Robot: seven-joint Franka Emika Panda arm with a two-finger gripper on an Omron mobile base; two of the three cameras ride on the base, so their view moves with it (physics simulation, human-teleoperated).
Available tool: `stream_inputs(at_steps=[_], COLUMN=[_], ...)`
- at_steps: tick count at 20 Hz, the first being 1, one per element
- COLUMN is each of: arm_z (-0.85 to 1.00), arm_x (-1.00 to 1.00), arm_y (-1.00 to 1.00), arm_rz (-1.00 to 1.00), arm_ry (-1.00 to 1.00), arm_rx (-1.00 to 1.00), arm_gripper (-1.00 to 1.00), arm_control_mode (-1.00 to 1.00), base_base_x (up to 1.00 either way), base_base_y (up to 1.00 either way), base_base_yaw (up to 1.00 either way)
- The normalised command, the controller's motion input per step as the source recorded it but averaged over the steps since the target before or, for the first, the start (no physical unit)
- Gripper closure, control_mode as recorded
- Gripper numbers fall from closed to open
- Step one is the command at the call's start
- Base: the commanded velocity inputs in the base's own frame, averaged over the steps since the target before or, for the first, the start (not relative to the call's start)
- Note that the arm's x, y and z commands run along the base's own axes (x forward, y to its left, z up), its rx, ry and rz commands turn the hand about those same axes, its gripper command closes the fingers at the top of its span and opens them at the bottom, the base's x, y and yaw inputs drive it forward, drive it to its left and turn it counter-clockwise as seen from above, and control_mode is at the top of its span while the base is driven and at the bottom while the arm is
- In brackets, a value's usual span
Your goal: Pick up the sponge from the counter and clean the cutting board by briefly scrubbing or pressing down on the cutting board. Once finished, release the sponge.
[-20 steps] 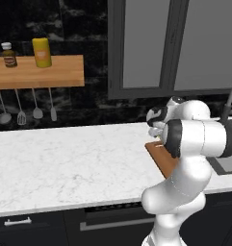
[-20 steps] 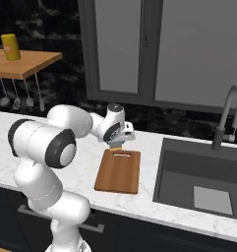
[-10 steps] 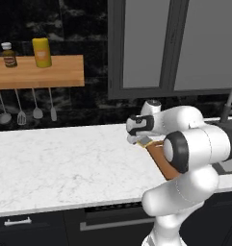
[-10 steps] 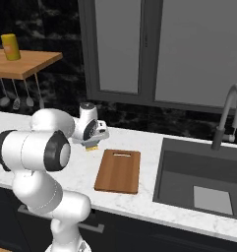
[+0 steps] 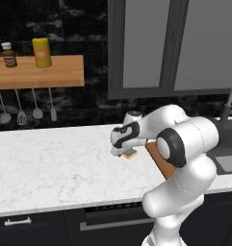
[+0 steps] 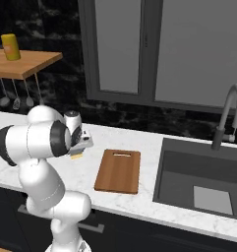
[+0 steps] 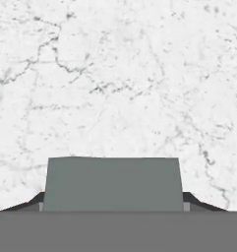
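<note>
My gripper hangs just above the white marble counter, shut on the sponge, whose yellow body pokes out below the fingers. From the right base view the gripper and sponge sit left of the reddish-brown cutting board, apart from it. In the hand view the sponge's grey-green top sits between the dark fingertips of the gripper, with bare counter beyond. My arm hides most of the cutting board in the left base view.
A dark sink with a curved faucet lies right of the board. A wooden wall shelf with bottles and hanging utensils is at the back left. Dark window frames rise behind the counter.
The arm has swung left with the sponge, from the cutting board's far end to over bare counter left of the board.
</note>
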Motion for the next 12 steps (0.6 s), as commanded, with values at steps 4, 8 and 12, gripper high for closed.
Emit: stream_inputs(at_steps=[4, 8, 12], arm_z=[-0.2, 0.21, 0.56], arm_x=[0.0, -0.01, -0.04], arm_y=[0.02, 0.0, 0.0], arm_rz=[0.0, 0.02, 0.03], arm_ry=[0.0, 0.0, 0.0], arm_rx=[0.09, 0.06, 0.01], arm_gripper=[-1.0, -1.0, -1.0], arm_control_mode=[-1.0, -1.0, -1.0], base_base_x=[0.0, 0.0, 0.0], base_base_y=[0.0, 0.0, 0.0], base_base_yaw=[0.0, 0.0, 0.0])
